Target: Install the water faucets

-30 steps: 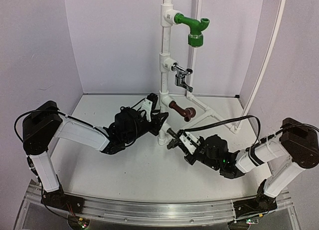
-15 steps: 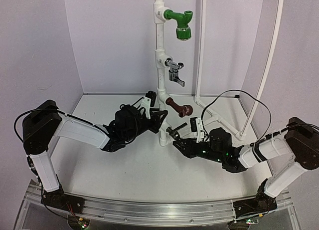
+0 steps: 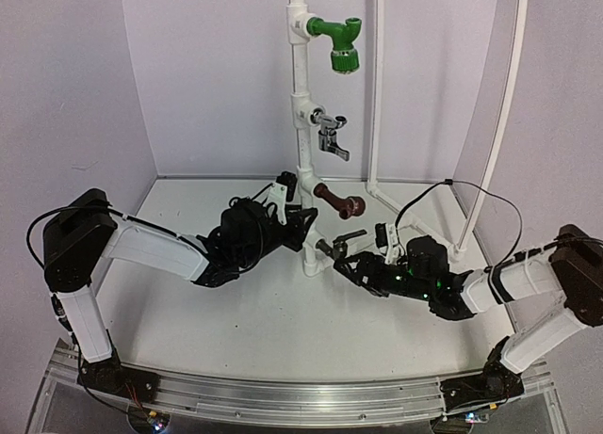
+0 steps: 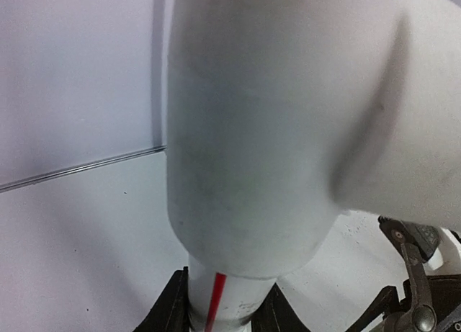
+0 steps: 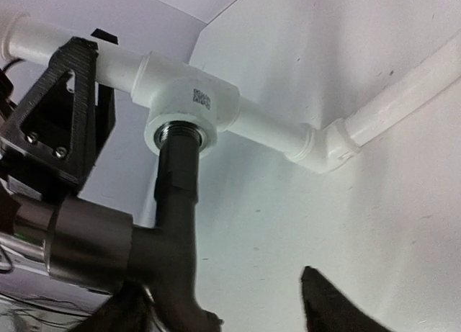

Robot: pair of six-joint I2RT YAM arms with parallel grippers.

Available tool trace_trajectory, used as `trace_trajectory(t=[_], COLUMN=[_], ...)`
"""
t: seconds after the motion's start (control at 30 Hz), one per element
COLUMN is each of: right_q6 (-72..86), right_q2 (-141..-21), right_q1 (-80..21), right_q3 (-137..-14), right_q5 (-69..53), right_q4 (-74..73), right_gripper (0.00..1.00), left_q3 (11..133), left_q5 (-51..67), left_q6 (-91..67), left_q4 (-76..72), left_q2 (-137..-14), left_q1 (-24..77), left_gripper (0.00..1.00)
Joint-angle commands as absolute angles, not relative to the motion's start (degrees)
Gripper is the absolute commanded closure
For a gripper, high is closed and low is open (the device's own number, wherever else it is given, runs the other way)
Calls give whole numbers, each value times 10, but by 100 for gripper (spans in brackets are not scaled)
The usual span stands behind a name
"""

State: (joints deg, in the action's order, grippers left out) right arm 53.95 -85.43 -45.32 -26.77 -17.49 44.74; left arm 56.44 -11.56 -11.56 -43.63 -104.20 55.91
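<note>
Since half a second earlier the right claw (image 3: 350, 261) and its wrist had shifted a little toward 3 o'clock, and the cable (image 3: 443, 183) looped over that arm had swung the same way. The white pipe stand (image 3: 301, 161) had kept its upright pose.

The dark faucet (image 3: 336, 243) lay at the 3 o'clock side of the stand's lowest tee (image 5: 189, 114), low above the tabletop (image 3: 236, 312). In the right wrist view its threaded end sat inside the tee's mouth, with the stem running straight out from it. The right claw was opening, letting go of this faucet. One finger (image 5: 335, 303) showed clear of the stem.

The left claw (image 3: 301, 219) reached in from 9 o'clock and was clamped on the stand's upright just above that lowest tee. In the left wrist view its fingers (image 4: 173, 310) sat on either side of the narrow pipe.

Three more faucets were mounted up the stand, all pointing toward 3 o'clock. The brown faucet (image 3: 341, 202) was lowest, the silver faucet (image 3: 330, 133) above it, and the green faucet (image 3: 337, 40) near the 12 o'clock edge.
</note>
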Motion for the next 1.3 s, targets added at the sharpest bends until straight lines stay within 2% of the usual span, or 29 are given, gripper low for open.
trace_trajectory(t=[0.0, 0.07, 0.23, 0.37, 0.43, 0.5, 0.6, 0.67, 0.73, 0.77, 0.8, 0.9, 0.97, 1.13, 1.2, 1.27], right_q6=[314, 271, 191, 230, 301, 403, 528, 586, 656, 702, 753, 834, 836, 681, 591, 470], right_q2=[-792, -770, -732, -761, -776, -779, -775, -773, -772, -774, -779, -806, -830, -855, -845, -816], right_q1=[-440, -446, -491, -506, -508, -508, -507, -496, -480, -469, -460, -429, -412, -380, -368, -366], right_q3=[-289, -290, -312, -335, -341, -335, -321, -319, -316, -315, -312, -298, -294, -308, -328, -373], right_q5=[-82, -109, -67, -75, -37, 44, 113, 110, 83, 66, 48, -26, -65, -143, -193, -214], right_q4=[332, 318, 289, 330, 356, 357, 360, 363, 353, 334, 315, 308, 309, 280, 245, 130], right_gripper=[16, 9, 7, 9, 12, 23, 46, 61, 91, 98, 100, 95, 80, 48, 42, 38], left_q3=[574, 578, 591, 597, 597, 596, 596, 598, 598, 598, 598, 598, 598, 596, 595, 595], left_q5=[-154, -157, -156, -153, -153, -155, -156, -157, -158, -159, -160, -162, -163, -162, -162, -163], left_q6=[-138, -140, -141, -143, -144, -144, -145, -144, -143, -143, -143, -141, -141, -140, -139, -137], left_q4=[-325, -322, -315, -310, -308, -306, -304, -303, -303, -303, -302, -302, -301, -299, -298, -298], left_q2=[-1068, -1071, -1081, -1086, -1087, -1086, -1086, -1087, -1088, -1089, -1089, -1088, -1088, -1084, -1081, -1080], left_q1=[577, 577, 577, 577, 577, 578, 579, 581, 582, 583, 583, 583, 583, 583, 583, 583], left_gripper=[100, 100, 100, 100, 100, 100, 100, 100, 100, 100, 100, 100, 100, 100, 100, 100])
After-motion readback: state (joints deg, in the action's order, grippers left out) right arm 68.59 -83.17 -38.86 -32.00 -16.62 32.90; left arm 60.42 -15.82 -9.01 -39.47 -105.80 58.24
